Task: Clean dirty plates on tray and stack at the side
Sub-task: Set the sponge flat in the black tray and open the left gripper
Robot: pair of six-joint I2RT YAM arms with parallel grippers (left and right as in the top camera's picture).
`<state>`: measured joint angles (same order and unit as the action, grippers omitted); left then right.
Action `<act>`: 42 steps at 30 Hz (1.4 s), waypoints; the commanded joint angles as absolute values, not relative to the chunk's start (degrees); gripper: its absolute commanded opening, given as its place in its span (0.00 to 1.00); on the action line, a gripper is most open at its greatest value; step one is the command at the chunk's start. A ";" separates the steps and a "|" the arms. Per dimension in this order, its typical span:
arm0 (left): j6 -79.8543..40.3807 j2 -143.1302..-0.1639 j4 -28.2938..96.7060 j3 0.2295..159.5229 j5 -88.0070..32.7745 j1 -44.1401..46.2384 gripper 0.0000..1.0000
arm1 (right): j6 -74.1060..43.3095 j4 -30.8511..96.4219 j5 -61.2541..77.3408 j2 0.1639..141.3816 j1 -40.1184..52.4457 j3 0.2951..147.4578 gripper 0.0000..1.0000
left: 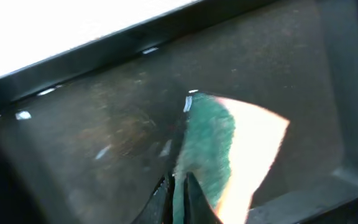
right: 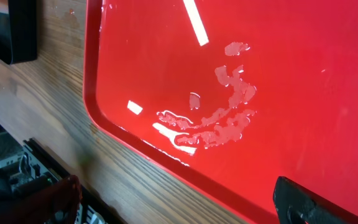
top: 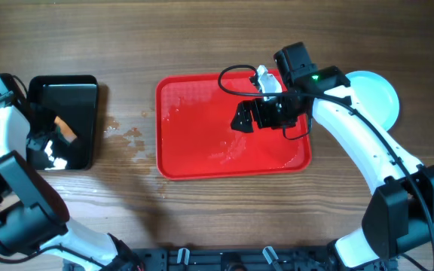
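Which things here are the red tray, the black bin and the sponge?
red tray (top: 194,128): overhead view, bare floor left of the arm.
black bin (top: 70,98): overhead view, bare inside floor near the far wall.
sponge (left: 213,143): left wrist view, green scouring face.

The pale light-blue round plates (top: 375,94) at the right of the overhead view are half covered by the white right arm (top: 353,135); their number cannot be told. The same arm hides the upper right corner of the red rectangular plastic tray (top: 194,113). The left wrist view is blurred, and the green-and-orange sponge (left: 229,149) runs off its bottom edge.
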<state>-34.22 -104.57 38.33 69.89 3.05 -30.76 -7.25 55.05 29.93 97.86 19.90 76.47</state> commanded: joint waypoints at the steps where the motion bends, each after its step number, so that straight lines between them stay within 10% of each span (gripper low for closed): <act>1: -34.74 -105.89 35.68 69.41 -2.52 -30.98 0.04 | -7.09 54.96 29.54 97.30 20.08 76.25 0.99; 42: -30.68 -105.86 36.56 67.55 -3.11 -33.50 0.04 | -7.73 54.26 29.56 97.30 20.08 76.25 1.00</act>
<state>-29.95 -103.55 38.09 68.45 1.30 -33.50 -7.46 54.24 29.93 97.86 19.90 76.47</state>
